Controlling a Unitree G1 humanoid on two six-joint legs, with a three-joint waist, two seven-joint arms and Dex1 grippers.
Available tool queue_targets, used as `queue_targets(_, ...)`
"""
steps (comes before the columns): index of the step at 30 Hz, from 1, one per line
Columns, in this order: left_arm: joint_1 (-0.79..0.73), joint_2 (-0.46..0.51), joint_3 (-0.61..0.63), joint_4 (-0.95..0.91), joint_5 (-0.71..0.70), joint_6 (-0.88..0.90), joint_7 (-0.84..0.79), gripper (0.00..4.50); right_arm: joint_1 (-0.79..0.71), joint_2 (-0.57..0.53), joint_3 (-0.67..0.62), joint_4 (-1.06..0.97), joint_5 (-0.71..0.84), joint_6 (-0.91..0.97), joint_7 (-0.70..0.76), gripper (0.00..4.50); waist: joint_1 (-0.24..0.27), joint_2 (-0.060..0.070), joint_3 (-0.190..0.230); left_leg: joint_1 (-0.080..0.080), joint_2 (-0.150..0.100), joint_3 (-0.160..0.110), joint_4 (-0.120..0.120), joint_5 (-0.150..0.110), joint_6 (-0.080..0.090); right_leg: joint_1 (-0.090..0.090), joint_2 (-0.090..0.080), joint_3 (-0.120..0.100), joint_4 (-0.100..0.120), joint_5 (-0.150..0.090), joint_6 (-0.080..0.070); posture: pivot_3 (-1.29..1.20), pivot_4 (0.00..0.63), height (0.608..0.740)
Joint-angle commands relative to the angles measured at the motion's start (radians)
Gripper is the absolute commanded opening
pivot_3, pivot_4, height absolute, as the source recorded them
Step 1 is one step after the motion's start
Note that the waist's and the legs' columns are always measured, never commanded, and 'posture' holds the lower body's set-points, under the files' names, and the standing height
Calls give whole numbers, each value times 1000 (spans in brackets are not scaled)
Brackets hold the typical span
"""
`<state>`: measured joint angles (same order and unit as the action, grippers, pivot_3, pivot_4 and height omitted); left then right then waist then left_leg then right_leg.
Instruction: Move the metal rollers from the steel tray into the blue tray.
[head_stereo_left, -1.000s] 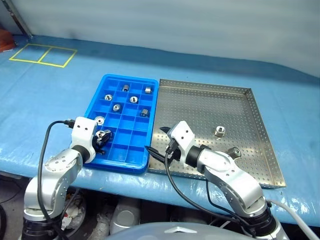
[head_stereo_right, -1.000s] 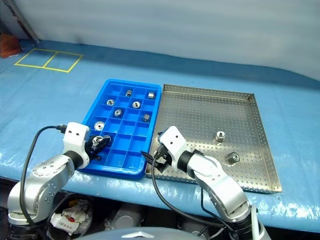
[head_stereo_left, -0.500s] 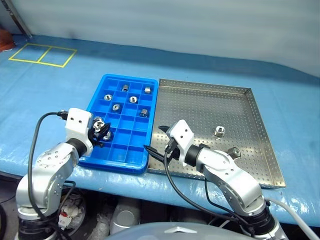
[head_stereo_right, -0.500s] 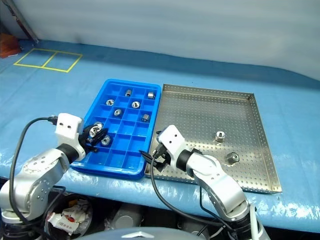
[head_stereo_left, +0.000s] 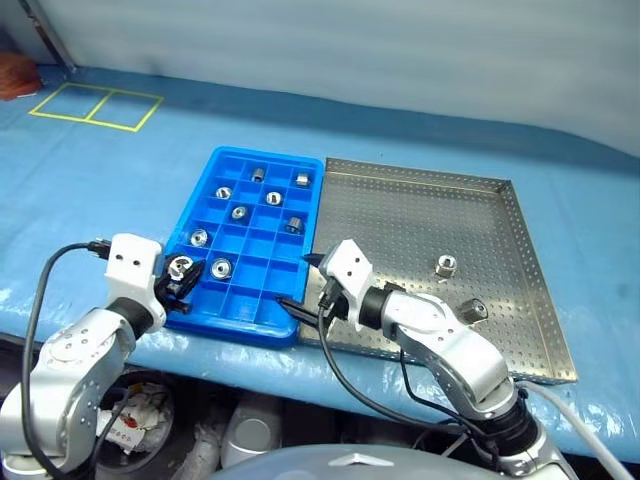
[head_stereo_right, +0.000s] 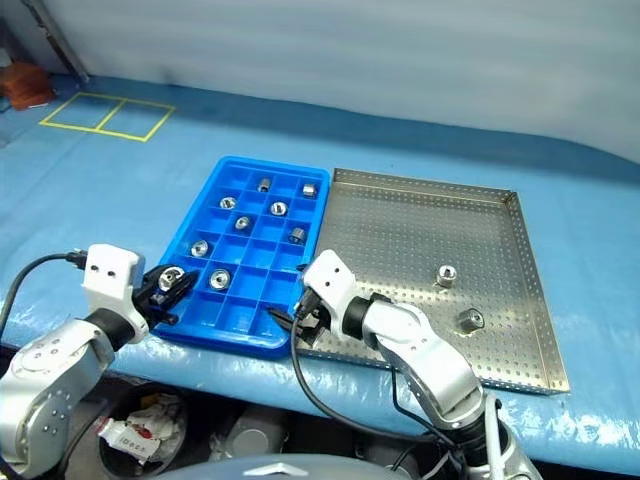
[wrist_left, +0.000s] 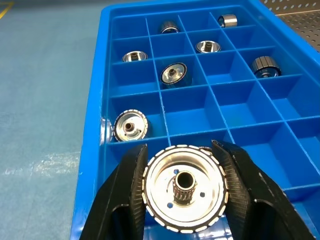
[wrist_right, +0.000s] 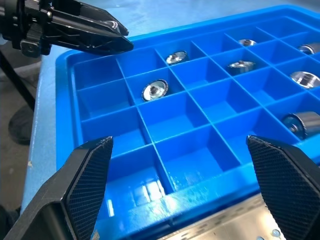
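My left gripper (head_stereo_left: 188, 275) is shut on a metal roller (wrist_left: 184, 187), a shiny disc with a ribbed edge and a central hole. It holds the roller just above the near left corner of the blue tray (head_stereo_left: 262, 272). Several rollers lie in the tray's compartments, one (head_stereo_left: 220, 267) close beside the held one. Two rollers, one (head_stereo_left: 446, 265) and another (head_stereo_left: 473, 310), stay on the steel tray (head_stereo_left: 400, 220). My right gripper (head_stereo_left: 296, 281) is open and empty, low over the seam between both trays at their near edge.
Both trays lie side by side on a blue cloth-covered table, close to its near edge (head_stereo_left: 250, 355). Yellow tape squares (head_stereo_left: 95, 105) mark the cloth at the far left. A cable (head_stereo_left: 335, 365) loops under my right arm.
My left gripper has drawn back and up toward the tray's near left corner with the roller, uncovering a roller in the compartment below. The right gripper has moved slightly left, open.
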<state>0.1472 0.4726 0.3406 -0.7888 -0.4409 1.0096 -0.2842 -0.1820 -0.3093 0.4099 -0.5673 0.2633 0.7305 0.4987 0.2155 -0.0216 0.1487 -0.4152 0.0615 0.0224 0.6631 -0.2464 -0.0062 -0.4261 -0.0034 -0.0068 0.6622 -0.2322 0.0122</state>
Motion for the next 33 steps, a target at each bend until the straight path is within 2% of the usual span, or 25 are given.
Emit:
queue_targets(1,17,4,-7,-39,8,5,18,1710,-15,5,4,-17,8,-21,12,4500,13,0,0,0,0,0,0,0,0,0,0,0,0,0,0,484,150,740)
queue_targets(11,44,0,-38,14,33,22,60,1710,1,-4,0,-32,11,-5,5,4500,63,0,0,0,0,1,-1,0,0,-1,0,-1,0,-2,-3,466,150,740)
queue_targets(19,-16,-3,-85,68,40,15,60,1710,22,-1,-11,-51,11,3,-19,4500,82,0,0,0,1,1,-1,0,0,-2,0,-1,0,-2,-3,421,150,740)
queue_targets(25,-57,-21,-54,102,40,0,77,1710,48,-1,-19,-76,10,9,-45,4500,77,0,0,-1,1,2,-2,0,-1,-2,0,-1,0,-2,-4,391,150,740)
queue_targets(27,-73,-37,-36,111,31,-12,80,2445,56,-1,-24,-84,10,13,-53,4500,73,0,0,0,1,2,-1,0,-1,-2,0,-1,0,-2,-4,391,150,740)
queue_targets(33,-131,-61,-11,104,-47,-53,18,4239,75,-8,-46,-110,11,20,-74,4500,65,0,0,-1,1,1,-1,0,-1,-2,1,-2,0,-2,-4,350,150,740)
